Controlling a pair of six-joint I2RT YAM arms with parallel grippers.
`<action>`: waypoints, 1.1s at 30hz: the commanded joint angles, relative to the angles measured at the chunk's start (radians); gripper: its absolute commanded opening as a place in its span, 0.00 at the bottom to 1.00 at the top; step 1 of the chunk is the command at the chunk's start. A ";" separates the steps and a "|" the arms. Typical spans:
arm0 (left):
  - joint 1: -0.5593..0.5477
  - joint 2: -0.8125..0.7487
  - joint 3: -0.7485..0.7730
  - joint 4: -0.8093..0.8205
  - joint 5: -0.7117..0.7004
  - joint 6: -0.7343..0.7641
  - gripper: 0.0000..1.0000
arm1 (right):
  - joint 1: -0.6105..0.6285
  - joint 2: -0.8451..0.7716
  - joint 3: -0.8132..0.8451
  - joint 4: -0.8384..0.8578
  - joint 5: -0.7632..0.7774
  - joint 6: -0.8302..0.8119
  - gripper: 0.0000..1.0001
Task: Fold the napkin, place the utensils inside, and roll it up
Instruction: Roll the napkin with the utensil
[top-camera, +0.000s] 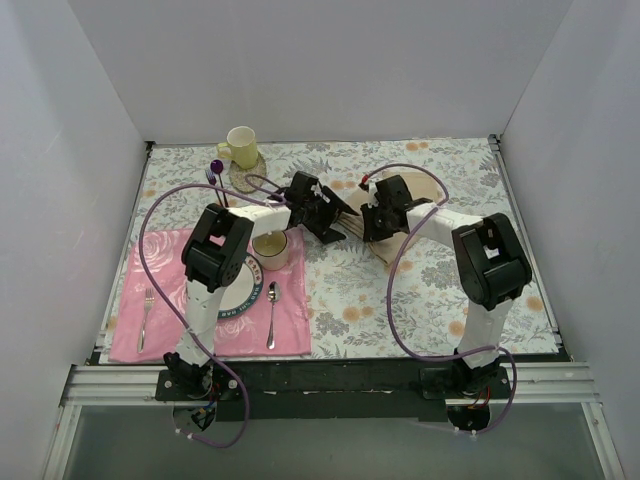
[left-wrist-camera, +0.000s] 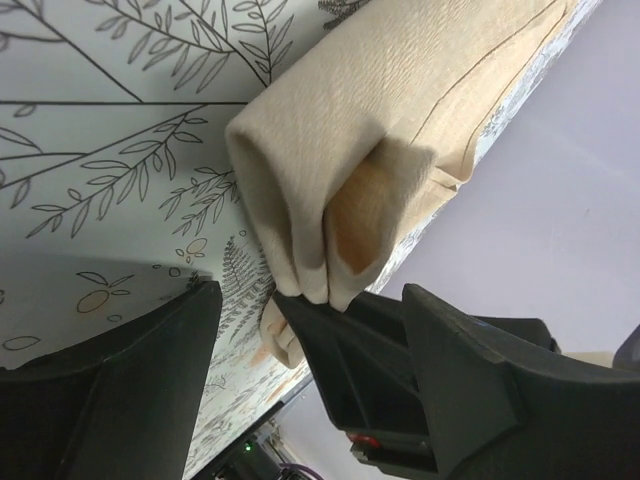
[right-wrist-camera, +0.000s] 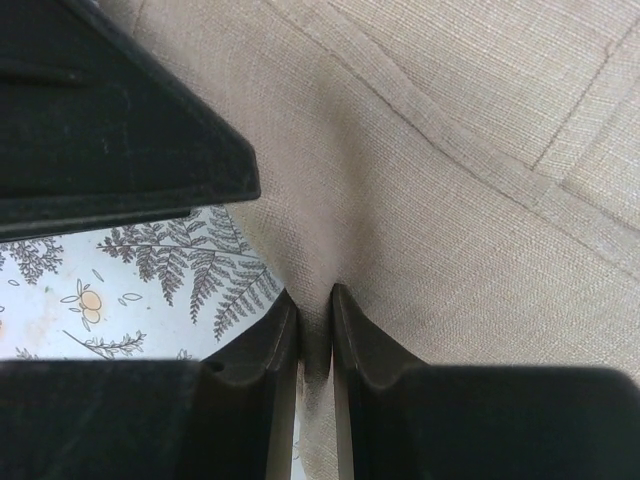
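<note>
1. Centre-right of the overhead view: the napkin (left-wrist-camera: 340, 110) lies on the grey floral tablecloth (top-camera: 430, 300), mostly hidden under the right gripper (top-camera: 375, 222).
2. Right gripper: fingers pinched together on a pleat of the napkin, seen at bottom centre of its wrist view. Cloth is clamped.
3. Left gripper (top-camera: 338, 222): fingers apart, gripping nothing. In its wrist view the doubled napkin edge sits in the gap between them, untouched by either.
4. Key relation: in the overhead view the napkin lies just to the right of the left gripper's tips. In the left wrist view the fold's long axis runs from lower centre to upper right, away from the fingers.
5. Judgement: the folding step is in hand, and the left gripper looks placed to take the doubled edge.
6. Spoon (top-camera: 272, 312) and fork (top-camera: 147, 318) lie on the pink placemat (top-camera: 290, 335), lower left, well apart from the napkin. The left arm is nearer them.
</note>
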 joint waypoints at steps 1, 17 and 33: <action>-0.023 0.023 -0.058 -0.048 -0.096 -0.013 0.73 | 0.022 -0.022 -0.135 -0.075 0.003 0.095 0.08; -0.055 -0.107 -0.219 -0.070 -0.174 0.102 0.66 | 0.095 -0.090 -0.210 -0.075 0.026 0.218 0.07; -0.055 -0.006 -0.049 -0.148 -0.231 0.207 0.10 | 0.187 -0.087 -0.132 -0.131 0.217 0.082 0.21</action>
